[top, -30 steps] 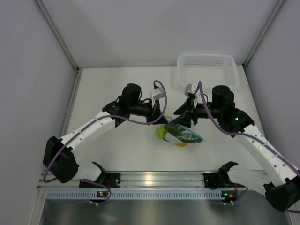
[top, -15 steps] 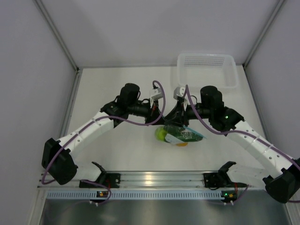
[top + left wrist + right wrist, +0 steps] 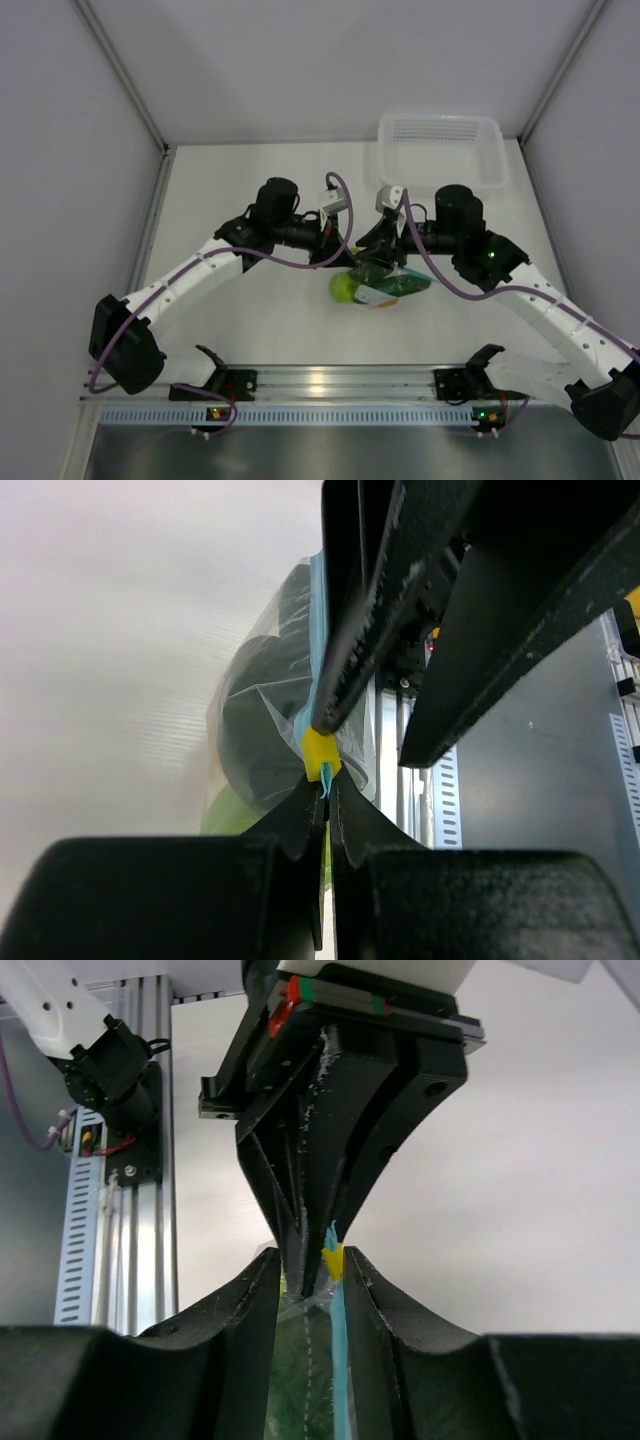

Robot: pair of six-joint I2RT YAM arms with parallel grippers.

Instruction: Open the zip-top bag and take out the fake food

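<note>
White table (image 3: 250, 320); one zip-top bag (image 3: 396, 288)

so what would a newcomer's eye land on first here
A clear bag stuffed with green toy food mid-table draws the eye. The left tool pinches its blue zip edge right by a yellow tab, and the right tool straddles the same edge, nose to nose with it. A white basket sits at the far right corner.
</note>
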